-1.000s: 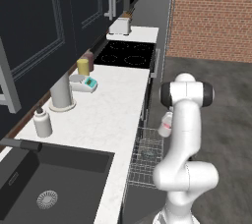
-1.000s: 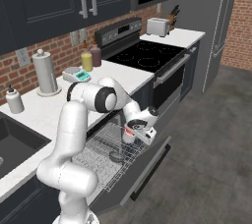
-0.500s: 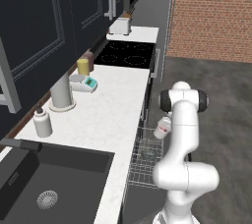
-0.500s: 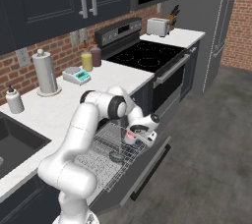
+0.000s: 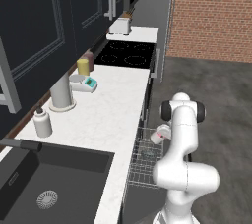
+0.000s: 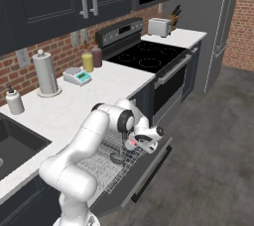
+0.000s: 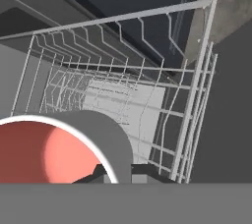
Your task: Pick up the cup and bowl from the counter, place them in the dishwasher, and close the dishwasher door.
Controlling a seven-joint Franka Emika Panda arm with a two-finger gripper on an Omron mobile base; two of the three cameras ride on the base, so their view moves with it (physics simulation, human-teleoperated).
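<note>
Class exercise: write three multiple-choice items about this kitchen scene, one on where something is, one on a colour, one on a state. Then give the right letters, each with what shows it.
1. Where is the bowl?
A. in the wire rack
B. on the cooktop
C. in the sink

2. What colour is the inside of the cup?
A. teal
B. salmon-red
C. yellow

3. How does the dishwasher door stand?
A. shut
B. folded down open
C. taken off

Key: 1 A, the dark bowl lies among the rack's wires; 2 B, the hand view looks into its red inside; 3 B, the panel lies lowered beneath the pulled-out rack.
</note>
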